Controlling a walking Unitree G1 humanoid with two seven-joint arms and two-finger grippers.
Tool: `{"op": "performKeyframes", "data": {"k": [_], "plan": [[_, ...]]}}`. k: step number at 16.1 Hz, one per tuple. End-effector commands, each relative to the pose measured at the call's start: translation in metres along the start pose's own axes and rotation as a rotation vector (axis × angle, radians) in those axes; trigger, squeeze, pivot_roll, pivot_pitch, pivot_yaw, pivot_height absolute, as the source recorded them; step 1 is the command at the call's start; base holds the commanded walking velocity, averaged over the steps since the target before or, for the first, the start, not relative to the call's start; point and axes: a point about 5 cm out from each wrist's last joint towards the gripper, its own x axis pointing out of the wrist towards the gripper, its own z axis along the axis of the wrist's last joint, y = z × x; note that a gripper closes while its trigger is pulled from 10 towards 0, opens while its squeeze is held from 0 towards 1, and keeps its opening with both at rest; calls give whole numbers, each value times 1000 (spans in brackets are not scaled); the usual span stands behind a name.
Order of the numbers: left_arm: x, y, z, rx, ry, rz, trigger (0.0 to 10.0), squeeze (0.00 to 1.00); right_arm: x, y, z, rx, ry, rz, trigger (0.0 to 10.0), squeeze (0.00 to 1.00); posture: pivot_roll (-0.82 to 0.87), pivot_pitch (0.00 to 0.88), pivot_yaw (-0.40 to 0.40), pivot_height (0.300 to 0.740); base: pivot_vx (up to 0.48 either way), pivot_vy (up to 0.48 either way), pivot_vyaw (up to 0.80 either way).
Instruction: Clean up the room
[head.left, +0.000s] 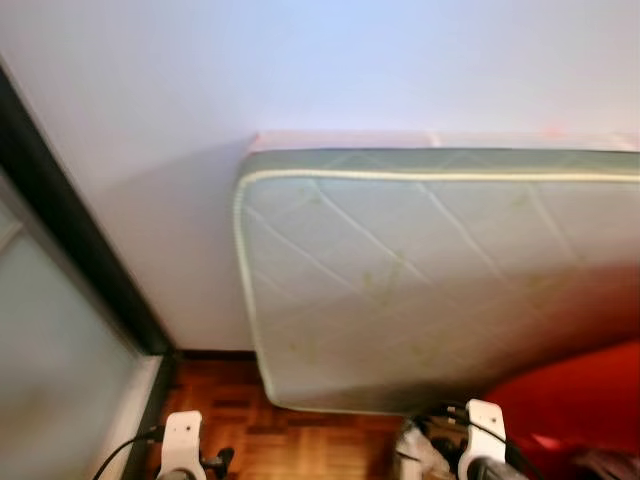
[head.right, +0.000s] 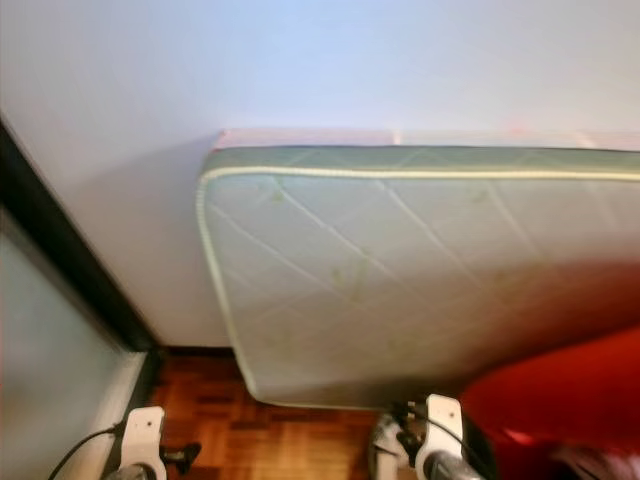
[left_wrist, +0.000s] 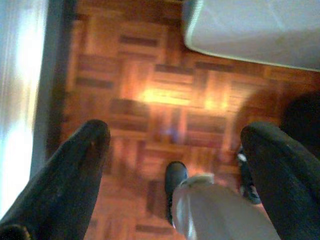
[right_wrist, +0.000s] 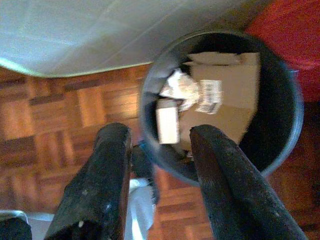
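Mattress: a pale quilted mattress (head.left: 420, 280) with a light piped edge leans upright against the white wall (head.left: 180, 120), its rounded lower corner resting on the floor at about 6 o'clock in the head views.
Floor: brown parquet floor (left_wrist: 150, 95) with a bright patch of glare in the left wrist view.
Door frame: a dark frame (head.left: 70, 240) runs diagonally at 9 o'clock, with a frosted pale panel (head.left: 50, 360) beside it.
Red thing: a blurred red shape (head.left: 580, 400) lies at 4 to 5 o'clock, just beside the mattress; I cannot tell what it is.
Bin: a round dark bin (right_wrist: 280, 125) stands on the parquet close to the mattress edge and the red shape; it holds brown cardboard (right_wrist: 225, 100), a small pale box (right_wrist: 167, 122) and crumpled paper (right_wrist: 180, 87).
Right gripper: the right gripper (right_wrist: 160, 165) hovers above the bin's near rim, jaws spread apart and holding nothing.
Left gripper: the left gripper (left_wrist: 175, 150) hangs over bare parquet, jaws spread wide and empty.
Person's leg: a grey leg and dark foot (left_wrist: 176, 175) stand on the floor below the left gripper.
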Motion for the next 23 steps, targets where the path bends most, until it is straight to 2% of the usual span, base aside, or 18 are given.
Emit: {"op": "performKeyframes", "data": {"k": [1,5,7,10,12,20,22,23], "plan": [[-2,0,-11,9,47,-3,10000,0,0,2,-2,1,7,4,10000,0,158,50,-19,740,0,0,-788],[-3,-2,-19,12,64,1,10000,0,0,1,-2,-3,10,6,10000,0,155,53,-21,740,0,0,-788],[-5,6,-23,11,71,12,10000,0,0,1,-2,-4,12,5,10000,0,158,56,-22,740,0,0,-788],[-6,10,-23,18,76,18,10000,0,0,2,-2,-8,13,6,10000,0,156,57,-18,740,0,0,-781],[-6,10,-22,55,78,6,10000,0,0,2,-2,-12,14,6,10000,0,152,56,-13,740,0,0,-778],[-1,-6,-13,76,63,-14,10000,0,0,2,-4,-23,20,7,10000,0,150,41,-7,740,0,0,-766],[-2,-4,-13,84,59,-12,10000,0,0,2,-5,-27,22,9,10000,0,150,37,-7,740,0,0,-763],[-2,1,-13,97,60,-6,10000,0,0,2,-5,-32,23,10,10000,0,149,35,-6,740,0,0,-763]]}}
